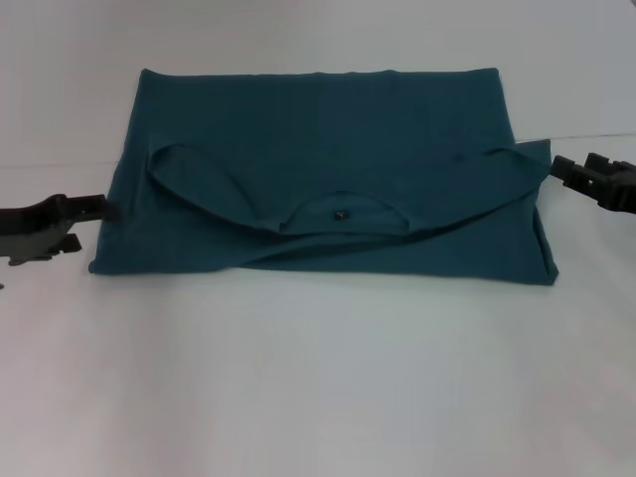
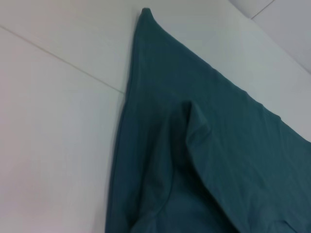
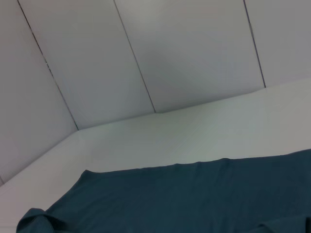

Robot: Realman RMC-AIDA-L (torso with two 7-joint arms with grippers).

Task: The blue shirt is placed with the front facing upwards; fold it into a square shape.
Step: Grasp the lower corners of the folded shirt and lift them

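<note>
The blue shirt [image 1: 328, 129] lies flat on the white table [image 1: 318, 378] as a wide rectangle. Its collar part is folded over onto the body, so the neckline with a small black label [image 1: 341, 213] faces me. No print shows. My left gripper [image 1: 99, 208] sits low at the shirt's left edge, held several centimetres above the cloth. At the shirt's right sleeve corner is my right gripper [image 1: 555, 168]. The left wrist view looks along a folded edge of the shirt [image 2: 218, 160] to a pointed corner. The right wrist view shows the shirt [image 3: 194, 199] lying flat.
White table surface [image 1: 318, 378] stretches in front of the shirt and on both sides. Pale wall panels [image 3: 146, 58] rise behind the table's far edge.
</note>
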